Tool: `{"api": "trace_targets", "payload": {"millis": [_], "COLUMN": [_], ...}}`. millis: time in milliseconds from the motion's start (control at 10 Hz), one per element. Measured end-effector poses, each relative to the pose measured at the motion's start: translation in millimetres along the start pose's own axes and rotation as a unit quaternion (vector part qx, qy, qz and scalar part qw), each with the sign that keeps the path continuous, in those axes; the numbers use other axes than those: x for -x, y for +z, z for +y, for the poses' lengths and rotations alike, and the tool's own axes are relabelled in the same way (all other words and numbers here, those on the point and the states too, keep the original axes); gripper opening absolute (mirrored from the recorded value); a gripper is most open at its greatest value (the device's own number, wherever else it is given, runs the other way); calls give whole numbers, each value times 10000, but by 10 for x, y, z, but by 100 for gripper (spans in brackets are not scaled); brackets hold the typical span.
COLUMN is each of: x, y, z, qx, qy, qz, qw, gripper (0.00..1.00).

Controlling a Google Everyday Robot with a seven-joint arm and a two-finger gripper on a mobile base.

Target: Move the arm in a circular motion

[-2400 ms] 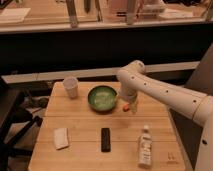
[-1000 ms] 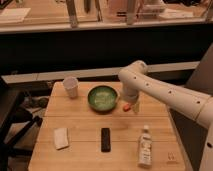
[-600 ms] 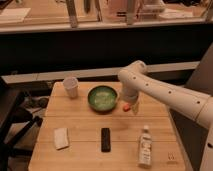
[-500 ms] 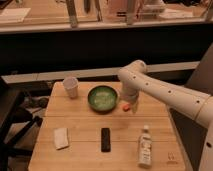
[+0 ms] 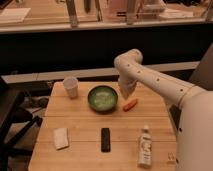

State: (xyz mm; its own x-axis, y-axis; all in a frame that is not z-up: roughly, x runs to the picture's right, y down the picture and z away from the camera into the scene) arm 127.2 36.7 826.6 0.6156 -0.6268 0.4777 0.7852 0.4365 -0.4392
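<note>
My white arm [image 5: 160, 85] reaches in from the right over the wooden table [image 5: 80, 120] and bends down at an elbow near the table's back edge. My gripper [image 5: 127, 92] hangs at the arm's end, just right of the green bowl [image 5: 102, 98] and just above the orange carrot [image 5: 130, 104]. The gripper holds nothing that I can see.
On the table stand a white cup [image 5: 70, 87] at the back left, a white sponge [image 5: 61, 138] at the front left, a black remote [image 5: 105, 139] at the front middle and a white bottle [image 5: 145, 146] at the front right. A dark counter runs behind the table.
The gripper has shifted slightly near the bowl's right rim, above the carrot. The objects on the table have not moved.
</note>
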Motion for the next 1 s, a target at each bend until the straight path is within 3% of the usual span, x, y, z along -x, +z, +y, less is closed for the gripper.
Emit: {"api": "trace_targets", "payload": {"millis": [400, 600, 700, 900, 1000], "x": [300, 637, 848, 1211, 1355], "y": [-41, -10, 14, 37, 36], "z": [-579, -912, -1031, -1037, -962], "qx": [78, 141, 182, 216, 220], "qy": [-734, -1294, -1633, -2069, -2175], "qz": [35, 9, -3, -43, -54], "qw": [9973, 9915, 9864, 9781, 9758], "gripper": [0, 0, 0, 0, 0]}}
